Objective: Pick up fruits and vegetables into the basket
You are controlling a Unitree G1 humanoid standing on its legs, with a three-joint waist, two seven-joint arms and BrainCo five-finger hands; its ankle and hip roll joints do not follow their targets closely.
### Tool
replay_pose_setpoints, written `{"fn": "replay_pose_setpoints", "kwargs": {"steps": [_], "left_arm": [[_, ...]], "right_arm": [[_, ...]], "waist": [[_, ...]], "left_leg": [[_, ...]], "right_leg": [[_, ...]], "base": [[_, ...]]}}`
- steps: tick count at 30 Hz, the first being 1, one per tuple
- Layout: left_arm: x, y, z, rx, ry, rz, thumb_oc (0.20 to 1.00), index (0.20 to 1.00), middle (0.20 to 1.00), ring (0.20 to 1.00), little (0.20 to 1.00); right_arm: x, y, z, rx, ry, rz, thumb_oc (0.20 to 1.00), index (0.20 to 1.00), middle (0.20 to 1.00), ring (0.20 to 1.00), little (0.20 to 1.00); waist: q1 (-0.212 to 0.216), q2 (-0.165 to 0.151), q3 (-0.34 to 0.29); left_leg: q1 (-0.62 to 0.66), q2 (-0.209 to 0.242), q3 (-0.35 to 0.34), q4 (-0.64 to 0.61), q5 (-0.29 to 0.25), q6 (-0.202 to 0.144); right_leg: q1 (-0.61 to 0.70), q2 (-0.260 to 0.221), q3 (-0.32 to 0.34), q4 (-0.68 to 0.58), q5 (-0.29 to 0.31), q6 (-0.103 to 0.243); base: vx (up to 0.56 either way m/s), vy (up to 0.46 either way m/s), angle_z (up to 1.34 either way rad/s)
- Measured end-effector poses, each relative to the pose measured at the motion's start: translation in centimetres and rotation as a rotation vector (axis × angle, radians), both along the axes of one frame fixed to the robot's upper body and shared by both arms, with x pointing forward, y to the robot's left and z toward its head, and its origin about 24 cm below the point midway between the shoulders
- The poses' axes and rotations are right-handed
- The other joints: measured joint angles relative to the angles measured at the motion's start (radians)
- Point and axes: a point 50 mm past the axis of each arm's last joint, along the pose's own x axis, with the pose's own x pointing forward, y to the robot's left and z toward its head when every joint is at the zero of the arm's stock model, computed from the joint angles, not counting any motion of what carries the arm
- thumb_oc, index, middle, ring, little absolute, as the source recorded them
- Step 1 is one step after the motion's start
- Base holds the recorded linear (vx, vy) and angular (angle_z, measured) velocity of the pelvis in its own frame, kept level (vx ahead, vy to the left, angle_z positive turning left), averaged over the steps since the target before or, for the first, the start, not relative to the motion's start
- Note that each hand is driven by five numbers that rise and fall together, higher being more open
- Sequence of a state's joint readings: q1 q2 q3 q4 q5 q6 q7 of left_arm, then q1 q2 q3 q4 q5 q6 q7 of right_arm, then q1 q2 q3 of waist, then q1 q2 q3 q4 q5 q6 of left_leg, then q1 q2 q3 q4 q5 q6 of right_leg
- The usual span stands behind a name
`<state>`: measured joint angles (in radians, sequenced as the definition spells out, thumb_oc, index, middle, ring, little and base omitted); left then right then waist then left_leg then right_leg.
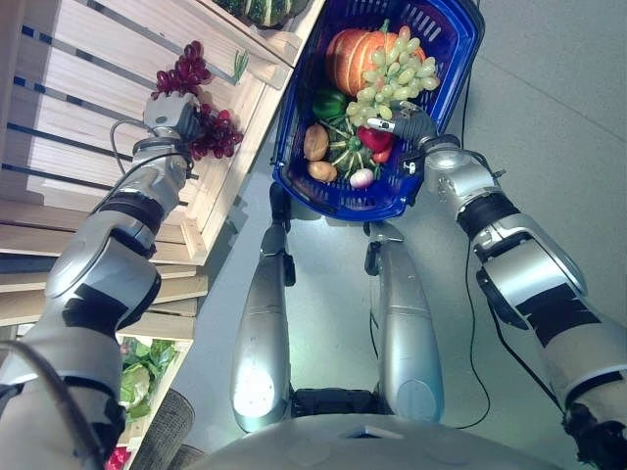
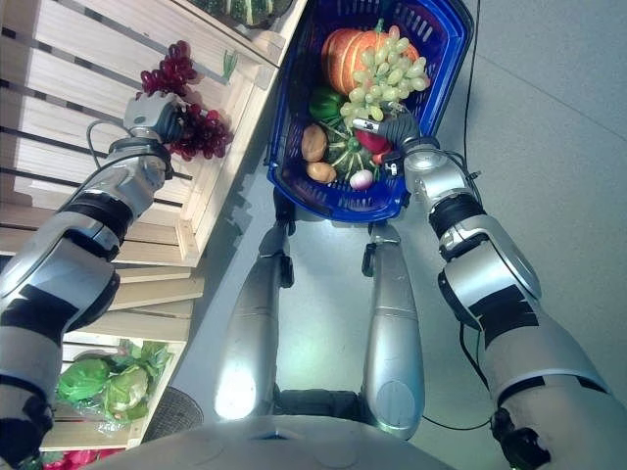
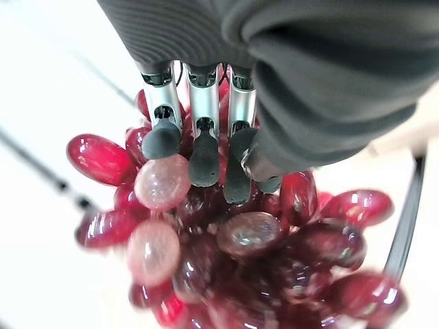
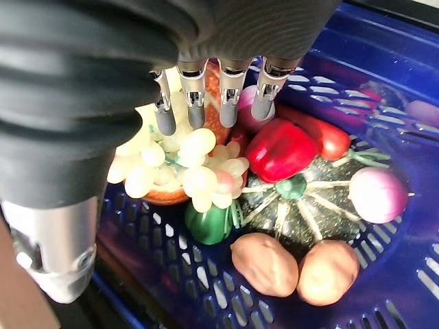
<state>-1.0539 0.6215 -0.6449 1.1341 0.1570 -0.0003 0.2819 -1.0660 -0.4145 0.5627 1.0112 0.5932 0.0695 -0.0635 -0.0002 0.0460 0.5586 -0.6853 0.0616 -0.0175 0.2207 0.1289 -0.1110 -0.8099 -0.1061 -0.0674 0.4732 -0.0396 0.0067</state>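
My left hand (image 1: 168,116) is at the wooden shelf (image 1: 69,108), its fingers (image 3: 204,120) and thumb curled onto a bunch of dark red grapes (image 3: 240,274) that lies on the crate's slatted floor. More red grapes (image 1: 182,70) lie just behind the hand. The blue basket (image 1: 446,44) holds an orange pumpkin (image 1: 348,54), green grapes (image 1: 397,69), a red pepper (image 4: 281,147), a green pepper (image 4: 209,223), a striped squash (image 4: 305,205), two potatoes (image 4: 264,264) and a purple onion (image 4: 377,195). My right hand (image 1: 409,123) hovers over the basket with straight fingers (image 4: 230,96), holding nothing.
A dark green squash (image 1: 263,10) lies on the shelf's top crate. Lower down the shelf are leafy green heads (image 2: 98,384). Grey floor (image 1: 558,108) stretches to the right of the basket.
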Motion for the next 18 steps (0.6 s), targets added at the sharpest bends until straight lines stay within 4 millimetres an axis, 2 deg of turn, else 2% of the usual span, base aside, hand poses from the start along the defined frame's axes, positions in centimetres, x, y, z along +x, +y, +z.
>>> {"fn": "replay_pose_setpoints", "kwargs": {"steps": [4, 7, 18], "left_arm": [[-0.5, 0.2, -0.9, -0.260, -0.027, -0.022, 0.200, 0.200, 0.200, 0.200, 0.200], [-0.7, 0.5, -1.1, -0.363, -0.050, -0.018, 0.200, 0.200, 0.200, 0.200, 0.200], [-0.4, -0.2, 0.0, -0.328, -0.094, -0.075, 0.200, 0.200, 0.200, 0.200, 0.200]], "right_arm": [[-0.5, 0.3, -1.0, 0.021, 0.006, 0.019, 1.000, 1.000, 1.000, 1.000, 1.000], [-0.8, -0.2, -1.7, 0.028, 0.018, 0.001, 1.000, 1.000, 1.000, 1.000, 1.000], [-0.8, -1.2, -1.5, 0.016, 0.015, -0.003, 1.000, 1.000, 1.000, 1.000, 1.000]], "waist": [[0.007, 0.000, 0.000], [0.011, 0.000, 0.000], [0.011, 0.000, 0.000]], "left_leg": [[0.002, 0.000, 0.000, 0.000, 0.000, 0.000], [0.000, 0.000, -0.001, -0.001, 0.000, 0.000], [-0.008, 0.001, -0.001, -0.005, -0.001, -0.001]], "right_leg": [[0.000, 0.000, 0.000, -0.001, -0.001, 0.001], [-0.002, 0.000, 0.000, -0.001, -0.003, 0.005], [-0.008, 0.001, -0.001, -0.004, 0.000, 0.000]], "base": [[0.00, 0.000, 0.00], [0.00, 0.000, 0.00], [0.00, 0.000, 0.00]]}}
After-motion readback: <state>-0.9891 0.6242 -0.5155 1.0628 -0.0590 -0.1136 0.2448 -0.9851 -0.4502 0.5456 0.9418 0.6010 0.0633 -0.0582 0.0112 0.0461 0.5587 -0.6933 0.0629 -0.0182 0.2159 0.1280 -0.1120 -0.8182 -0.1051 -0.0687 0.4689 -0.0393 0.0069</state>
